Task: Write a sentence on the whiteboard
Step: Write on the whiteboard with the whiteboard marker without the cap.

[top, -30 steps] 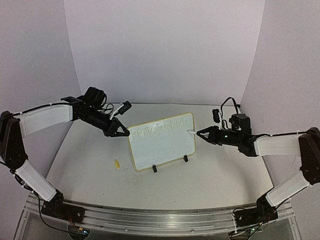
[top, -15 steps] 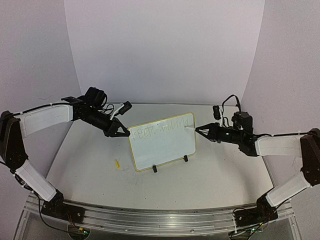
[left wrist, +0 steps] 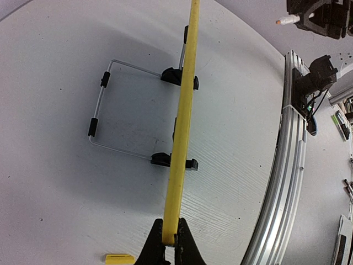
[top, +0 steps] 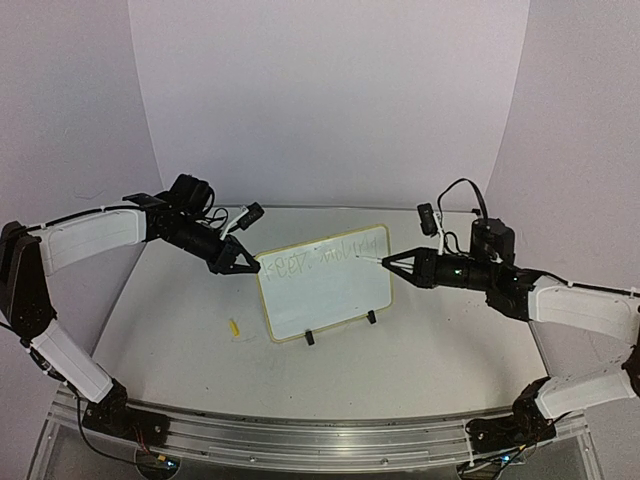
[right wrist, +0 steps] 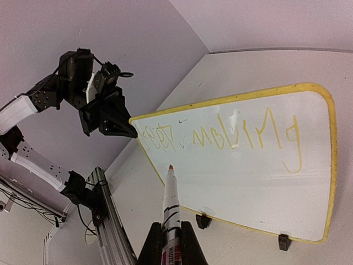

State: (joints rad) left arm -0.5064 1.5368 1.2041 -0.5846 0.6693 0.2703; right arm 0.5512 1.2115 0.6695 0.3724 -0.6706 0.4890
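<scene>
Whiteboard (top: 322, 292) steadied against pen pressure: left claw (top: 250, 266) clenched on its ten-o'clock corner; right claw (top: 392, 262) grasping marker (right wrist: 171, 201), tip near three-o'clock edge, beside sentence (right wrist: 237, 135).

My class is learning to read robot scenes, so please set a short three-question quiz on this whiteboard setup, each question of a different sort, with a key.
1. True or false: the left gripper is shut on the yellow rim of the whiteboard.
2. Which gripper holds the marker? A) left B) right C) neither
3. Fill in: the sentence runs along the whiteboard's ___ edge, opposite its clip feet.

Key: 1 true; 2 B, the right gripper; 3 top.
</scene>
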